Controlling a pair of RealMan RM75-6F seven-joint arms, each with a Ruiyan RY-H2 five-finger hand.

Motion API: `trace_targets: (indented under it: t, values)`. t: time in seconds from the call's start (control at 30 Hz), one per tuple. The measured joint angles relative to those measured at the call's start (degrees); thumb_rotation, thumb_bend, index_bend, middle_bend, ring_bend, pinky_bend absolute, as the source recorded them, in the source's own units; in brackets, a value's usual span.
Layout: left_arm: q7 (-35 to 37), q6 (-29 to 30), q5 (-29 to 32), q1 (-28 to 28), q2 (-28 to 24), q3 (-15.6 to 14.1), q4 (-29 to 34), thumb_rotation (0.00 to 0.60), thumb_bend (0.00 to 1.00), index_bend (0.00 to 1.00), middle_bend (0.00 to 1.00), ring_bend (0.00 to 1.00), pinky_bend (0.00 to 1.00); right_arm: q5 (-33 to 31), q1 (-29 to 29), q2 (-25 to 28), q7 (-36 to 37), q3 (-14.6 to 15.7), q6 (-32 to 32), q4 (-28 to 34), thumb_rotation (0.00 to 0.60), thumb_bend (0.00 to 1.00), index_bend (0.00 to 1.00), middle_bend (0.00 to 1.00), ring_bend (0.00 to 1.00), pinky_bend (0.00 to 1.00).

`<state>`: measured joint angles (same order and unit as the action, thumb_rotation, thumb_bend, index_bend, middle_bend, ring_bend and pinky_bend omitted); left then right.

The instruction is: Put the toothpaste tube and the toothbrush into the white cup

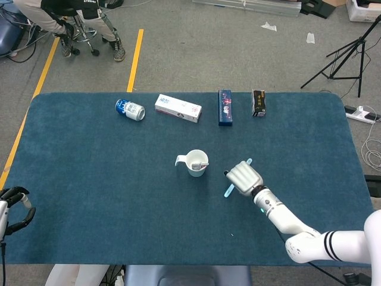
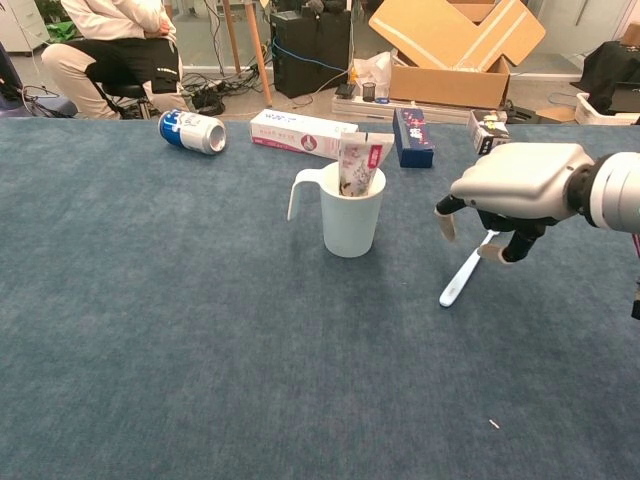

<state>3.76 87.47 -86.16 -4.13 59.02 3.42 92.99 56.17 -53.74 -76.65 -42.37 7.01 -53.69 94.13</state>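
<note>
**Toothpaste in the cup, toothbrush under the right hand**

The toothpaste tube already stands in the white cup, leaning against the rim with its crimped end sticking up, so that half of the task looks done. The toothbrush remains outside, lying on the blue bench just right of the cup. The right hand is poised over its upper end, palm down, fingers curled toward the handle. This reads as the start of a pickup.

The chest view shows the brush lying flat on the cloth, with its upper end partly hidden behind the fingers, which suggests the hand may not be pinching it yet. The contact itself is hidden behind the fingers, so I cannot tell whether it grasps the brush or merely hovers over it. From the head view the hand covers most of the brush, leaving only its pale blue ends visible on either side. That view does show the cup's handle pointing away from the hand, leaving the near rim free for an approach.

Only the head view shows the left hand, idle at the bench's left edge, holding nothing, fingers loosely curled.

A drink can, a white carton and two small dark boxes sit along the far edge, well apart from the work.
</note>
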Motion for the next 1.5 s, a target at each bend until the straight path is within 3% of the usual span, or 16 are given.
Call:
trace_targets:
  t: [0.17,0.47,1.1,1.5]
  values:
    - [-0.1,-0.1,0.0,0.0,0.0,0.0,0.0,0.6,0.32,0.6,0.39,0.36,0.44,7.2,2.5,-0.7,3.6,0.9,-0.5,-3.2,0.6,0.12,0.43,1.0,1.0,1.0]
    - [-0.1,-0.2,0.2,-0.1,0.1,0.0,-0.1,0.6,0.32,0.6,0.39,0.36,0.44,13.8,5.5,-3.8,8.5,0.7,-0.5,-9.2,0.6,0.12,0.47,1.0,1.0,1.0]
    - [0.4,0.2,0.0,0.1,-0.2,0.1,0.1,0.6,0.32,0.6,0.39,0.36,0.44,15.0,6.7,-8.6,9.3,-3.1,3.9,-13.9,0.6,0.13,0.48,1.0,1.0,1.0]
    - [0.4,0.3,-0.1,0.1,-0.2,0.0,0.2,0.6,0.32,0.6,0.39,0.36,0.44,13.2,6.6,-9.4,8.2,-4.8,6.2,-14.2,0.6,0.2,0.49,1.0,1.0,1.0]
